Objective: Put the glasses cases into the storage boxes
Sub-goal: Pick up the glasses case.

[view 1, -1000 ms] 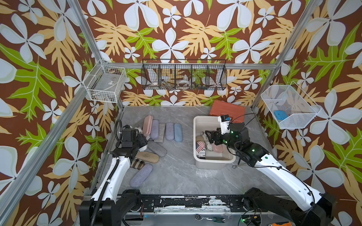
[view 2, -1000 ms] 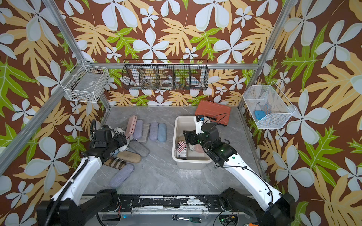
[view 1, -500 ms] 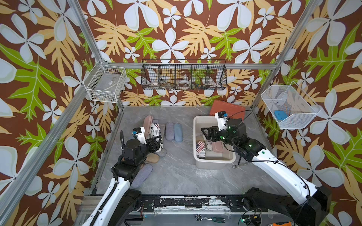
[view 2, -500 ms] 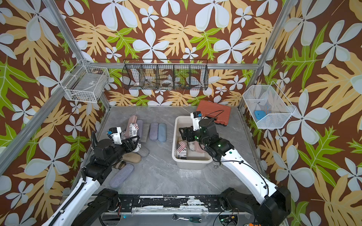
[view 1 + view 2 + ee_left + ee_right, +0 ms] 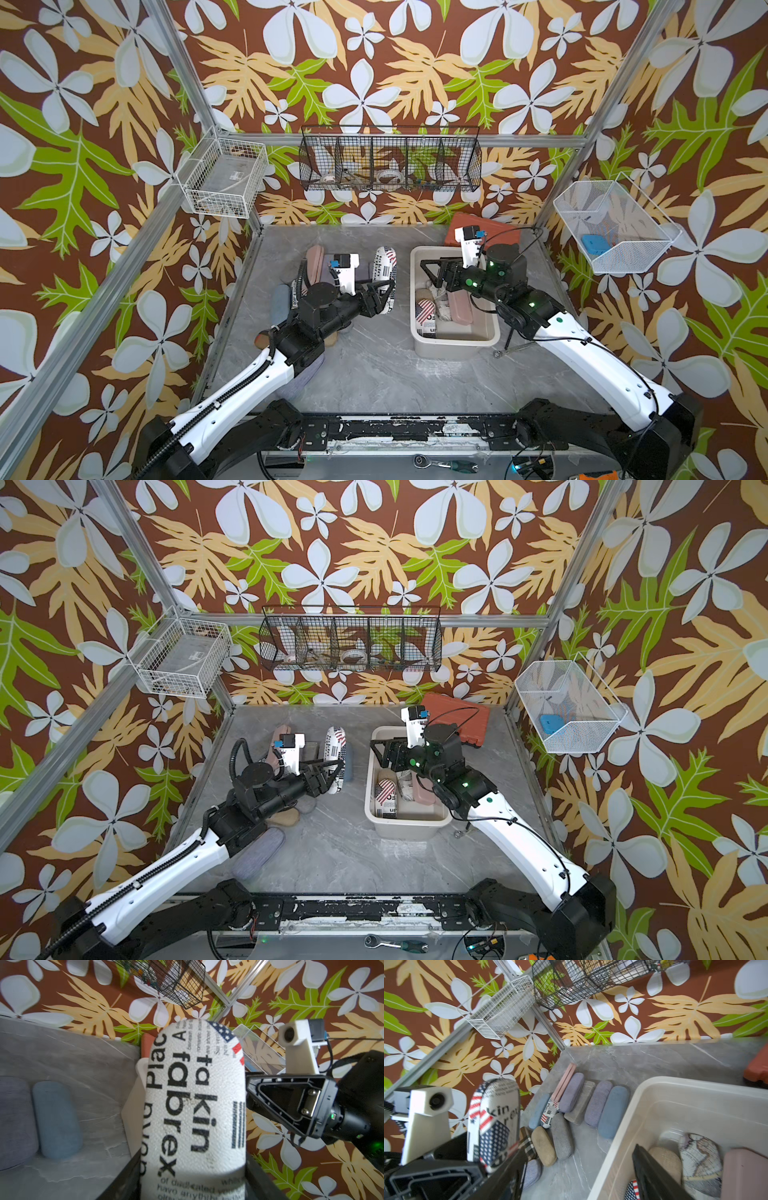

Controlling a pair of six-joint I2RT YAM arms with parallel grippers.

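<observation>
Left gripper (image 5: 384, 291) had its jaws closed partway on the near end of a newspaper-print case (image 5: 384, 268), which hung clear of the grey table (image 5: 374, 374) with its length pointing toward the back wall, in the gap between the row of loose cases and the cream-white tub (image 5: 455, 345); both top views showed it so (image 5: 336, 746). In the left wrist view the printed case (image 5: 193, 1105) filled the space between the fingers. The right gripper (image 5: 432, 274) was held over the tub's left side with its jaws wide apart and nothing between them; in the right wrist view one finger (image 5: 654, 1178) sat over the tub's inside and the other outside its wall (image 5: 623, 1109). Inside the tub lay a pink case (image 5: 461, 309), a tan woven case (image 5: 664, 1161), a map-print case (image 5: 699, 1159) and a second newspaper-print case (image 5: 426, 318). On the table to the left lay the others, among them a light blue case (image 5: 612, 1111), a lavender case (image 5: 599, 1103), a grey case (image 5: 562, 1136) and a tan case (image 5: 544, 1149). An orange-red tool case (image 5: 494, 230) sat behind the tub by the back wall.
</observation>
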